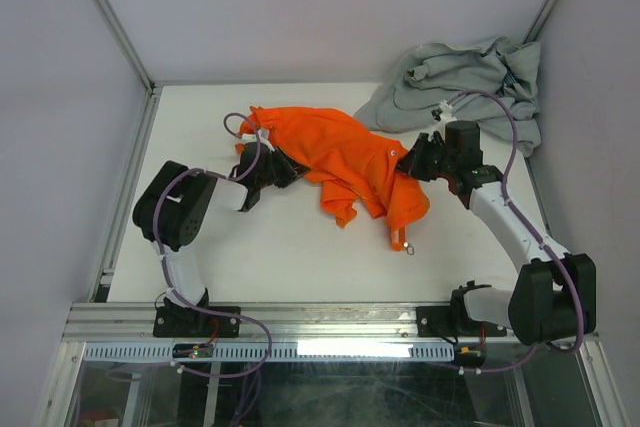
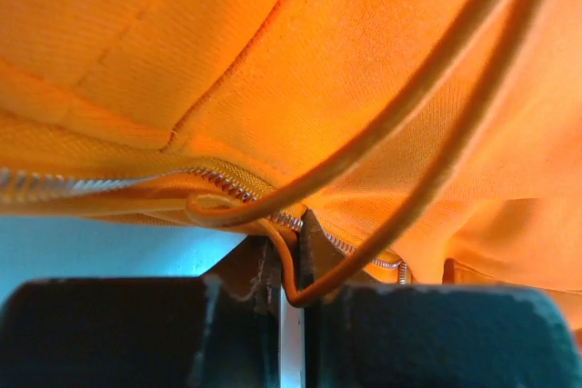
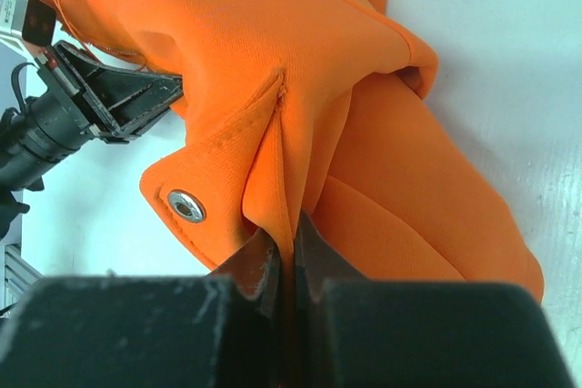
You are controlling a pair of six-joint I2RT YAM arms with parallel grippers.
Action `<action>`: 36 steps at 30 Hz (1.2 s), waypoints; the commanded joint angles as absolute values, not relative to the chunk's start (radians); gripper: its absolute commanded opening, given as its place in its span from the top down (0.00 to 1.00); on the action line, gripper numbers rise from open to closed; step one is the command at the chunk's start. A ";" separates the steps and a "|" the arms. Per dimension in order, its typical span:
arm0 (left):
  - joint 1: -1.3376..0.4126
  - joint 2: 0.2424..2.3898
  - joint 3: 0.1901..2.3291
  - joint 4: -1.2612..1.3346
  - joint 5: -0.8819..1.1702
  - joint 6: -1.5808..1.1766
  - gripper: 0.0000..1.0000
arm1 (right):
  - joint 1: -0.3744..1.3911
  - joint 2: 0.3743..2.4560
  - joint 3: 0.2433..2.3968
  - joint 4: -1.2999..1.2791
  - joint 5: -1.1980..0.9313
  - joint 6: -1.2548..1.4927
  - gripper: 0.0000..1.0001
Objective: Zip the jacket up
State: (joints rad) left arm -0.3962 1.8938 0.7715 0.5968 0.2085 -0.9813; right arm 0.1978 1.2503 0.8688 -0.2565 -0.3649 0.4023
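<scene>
The jacket [image 1: 345, 162] is seen bunched up near the middle of the white table [image 1: 300, 257], held between the two arms. In the view from above it is spread from about 10 o'clock down to about 4 o'clock.

The left pincer [image 1: 272, 169] is placed at the jacket's 9 o'clock edge. In its own camera its two fingers are seen pressed almost together, with only a thin gap between them. A loop of thin orange cord [image 2: 409, 106] and a bit of the jacket's edge are caught in that gap (the zipper [image 2: 218, 179] teeth run just above it, from 9 o'clock toward 5 o'clock).

The right pincer [image 1: 415, 160] is placed at the jacket's 3 o'clock edge. It is squeezed closed on a fold of the orange cloth, which is pinched up into a ridge. A round metal button [image 3: 186, 204] is seen on a flap just beside that fold, at about 9 o'clock from the fingers.

A grey top [image 1: 460, 87] is heaped in the table's far corner at 1 o'clock, behind the right arm. It is close to the jacket, but whether the two are touching cannot be told.
</scene>
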 commanded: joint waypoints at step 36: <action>-0.244 1.572 1.395 -0.413 0.051 -0.375 0.41 | 0.528 1.024 0.931 -0.447 -0.085 0.233 0.30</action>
